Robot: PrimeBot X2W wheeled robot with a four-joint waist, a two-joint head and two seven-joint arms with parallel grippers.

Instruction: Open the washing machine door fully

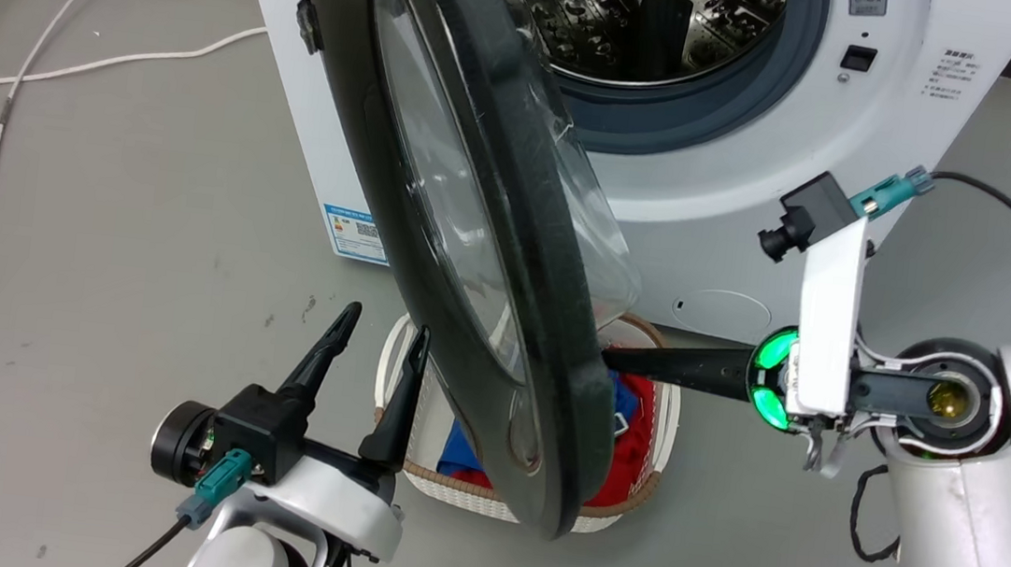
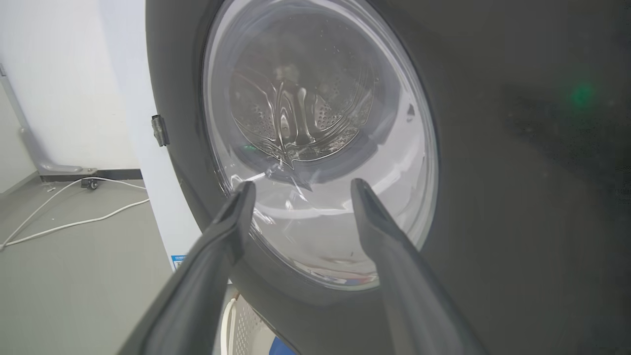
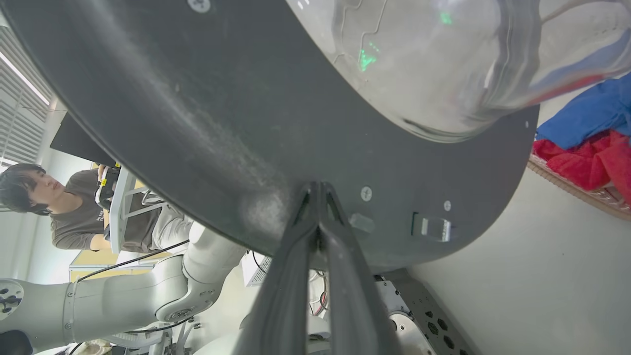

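The washing machine door [image 1: 465, 223] stands wide open, roughly square to the front of the washing machine [image 1: 744, 158]. In your head view it is hinged at about 10 o'clock and runs down through the centre to 6 o'clock, where its lower rim hangs over the laundry basket [image 1: 464, 497]. Behind it, at 12 o'clock, the steel drum [image 1: 628, 15] is exposed.

Your right gripper [image 1: 608, 355] comes in from 3 o'clock with its jaws pressed together on nothing, tips against the door's inner face near the rim. Your left gripper [image 1: 387, 323] sits at 7 o'clock on the door's outer side, jaws wide apart and close to the glass. Whether they touch it, you cannot tell from here.

I judge the opening is about done: the door stands wide open. The next move calls for the right gripper to leave the door and draw back toward 3 o'clock, with the door staying where it is.
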